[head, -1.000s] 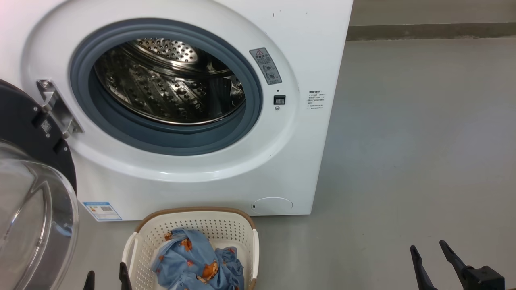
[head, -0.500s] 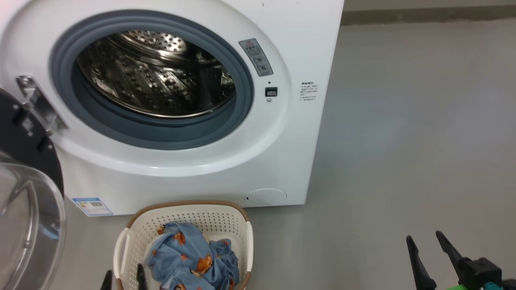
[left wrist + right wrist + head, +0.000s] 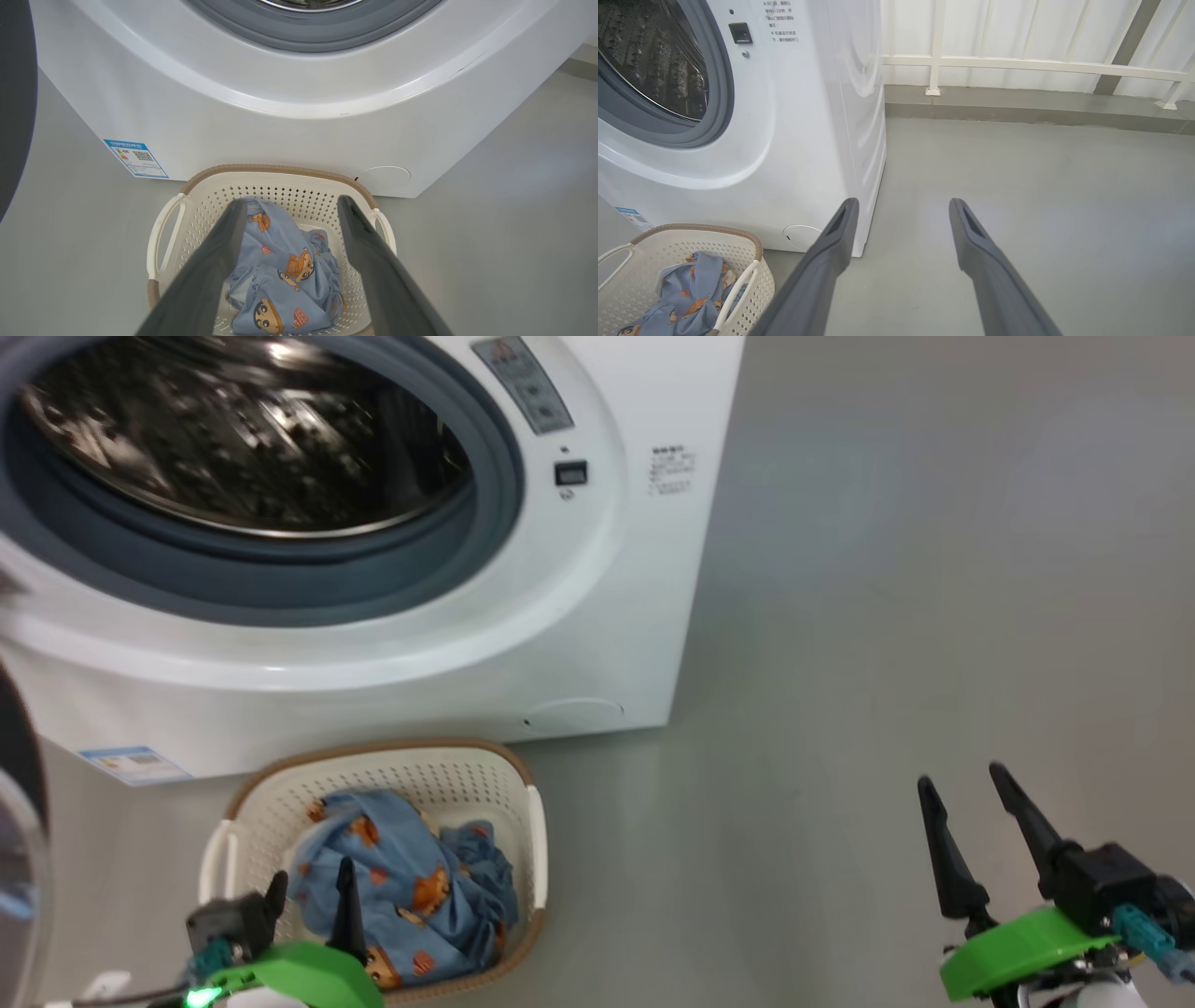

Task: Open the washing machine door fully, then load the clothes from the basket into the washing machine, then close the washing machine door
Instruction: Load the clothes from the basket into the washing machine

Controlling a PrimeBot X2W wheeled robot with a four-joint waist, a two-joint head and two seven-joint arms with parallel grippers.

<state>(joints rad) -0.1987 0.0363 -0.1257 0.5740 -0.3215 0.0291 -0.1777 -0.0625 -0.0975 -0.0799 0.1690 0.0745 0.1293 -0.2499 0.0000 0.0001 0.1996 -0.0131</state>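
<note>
The clothes (image 3: 411, 882) lie bundled in the basket (image 3: 373, 752), which stands on the floor (image 3: 887, 616) just in front of the washing machine (image 3: 607, 616), below its drum (image 3: 233, 439). You see the washing machine door (image 3: 16, 93) swung out on the machine's left. Your left end effector (image 3: 312, 877) hovers over the basket, fingers spread wide either side of the bundle, gripping nothing. Your right end effector (image 3: 962, 779) hangs open and empty past the machine's right front corner.

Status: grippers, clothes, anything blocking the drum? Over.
Left gripper jaws open, over the clothes in the basket. Right gripper jaws open, over floor. Washing machine door open, drum unobstructed.
</note>
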